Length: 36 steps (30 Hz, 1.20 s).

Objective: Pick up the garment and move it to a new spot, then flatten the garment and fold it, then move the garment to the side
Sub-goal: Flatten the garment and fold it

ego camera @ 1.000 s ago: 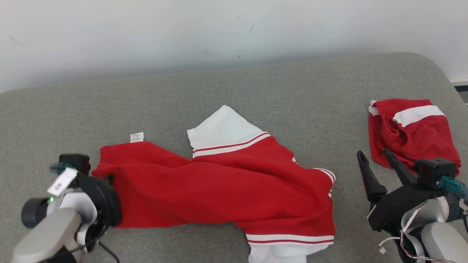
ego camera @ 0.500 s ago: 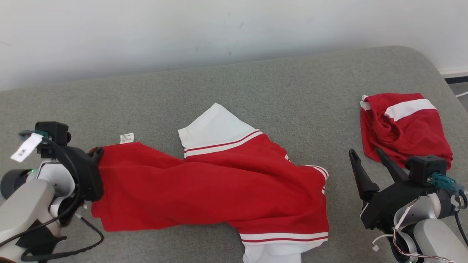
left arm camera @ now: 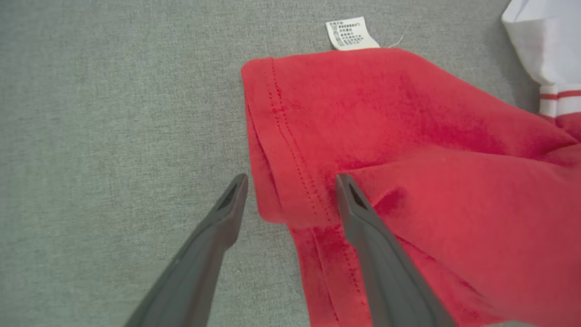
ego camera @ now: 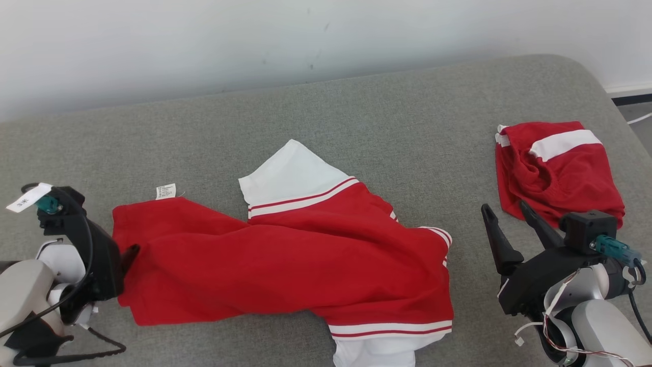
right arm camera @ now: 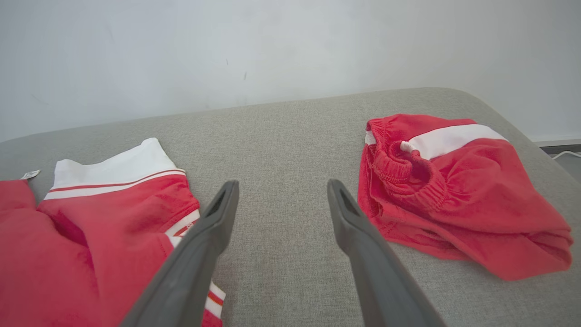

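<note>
Shirt, head view: red shirt (ego camera: 285,265) sprawls across mid couch (ego camera: 356,102), wrinkled, not flat. One white sleeve (ego camera: 288,176) points up-view, another hangs off the near edge. Tag (ego camera: 165,191) pokes out by its L end.
L gripper, head view: L gripper (ego camera: 127,254) sits right at shirt's L edge, touching or just beside cloth. Spread hard to read from here.
R gripper, head view: R gripper (ego camera: 505,209) hovers right of shirt, jaws apart, empty, just below shorts (ego camera: 558,168). Prob. held there to keep clear of the L arm's work.
Shorts: separate red pile, well apart from shirt. Judged not the current piece.
Hem, L wrist view: jaws wide apart, straddling the hem (left arm camera: 272,136), one over bare couch, other over red cloth. Nothing pinched. Cloth rests on couch, so shirt is laid down, not carried.
Why there: a spot at the hem end suits pulling that end outward to flatten. Judgement only.
R wrist view: jaws wide, bare couch between them, shirt to one side, shorts to other. Holds nothing.
Stage: move to new spot looks done, flattening in hand, fold not yet begun.
Next: likely grip on a hem corner + tug. Risk is pinching both layers and dragging the whole shirt.
</note>
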{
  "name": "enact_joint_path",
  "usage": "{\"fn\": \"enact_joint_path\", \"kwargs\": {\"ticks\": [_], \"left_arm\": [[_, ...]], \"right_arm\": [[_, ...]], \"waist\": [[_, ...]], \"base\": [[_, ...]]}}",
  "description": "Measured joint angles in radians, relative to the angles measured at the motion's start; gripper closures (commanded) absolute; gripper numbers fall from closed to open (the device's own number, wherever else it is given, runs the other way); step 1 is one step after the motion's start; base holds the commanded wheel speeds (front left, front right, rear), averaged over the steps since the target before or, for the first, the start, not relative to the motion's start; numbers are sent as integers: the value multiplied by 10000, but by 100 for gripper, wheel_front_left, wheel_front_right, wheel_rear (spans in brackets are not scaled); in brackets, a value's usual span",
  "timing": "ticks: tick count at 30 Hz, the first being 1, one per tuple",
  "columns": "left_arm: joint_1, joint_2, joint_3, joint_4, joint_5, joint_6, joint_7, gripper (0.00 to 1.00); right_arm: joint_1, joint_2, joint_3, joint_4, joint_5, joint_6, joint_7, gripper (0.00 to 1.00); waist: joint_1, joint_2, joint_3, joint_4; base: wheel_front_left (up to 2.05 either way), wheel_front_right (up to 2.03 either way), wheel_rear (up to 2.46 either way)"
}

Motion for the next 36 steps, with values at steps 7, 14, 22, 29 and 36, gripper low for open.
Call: {"fn": "enact_joint_path", "kwargs": {"ticks": [7,14,22,29,36], "left_arm": [[-39,-90,-94,157,-309,-130,522,100],[-658,-31,-119,-119,-270,-268,355,100],[-1769,-71,357,-796,-272,-297,-610,100],[-2252,-65,359,-926,81,-303,-1475,100],[-2446,-320,330,-1250,268,-307,-2871,100]], "right_arm": [[-121,8,10,35,-2,44,-4,0],[-124,0,-36,54,-2,44,-12,0],[-254,19,40,35,-6,46,-13,0],[-598,221,282,-38,-107,46,-23,0],[-748,268,280,42,-182,44,-111,0]], "waist": [[0,0,97,-98],[0,0,158,-140],[0,0,297,-216],[0,0,593,-422],[2,0,938,-593]], "base": [[0,0,0],[0,0,0],[0,0,0],[0,0,0],[0,0,0]]}}
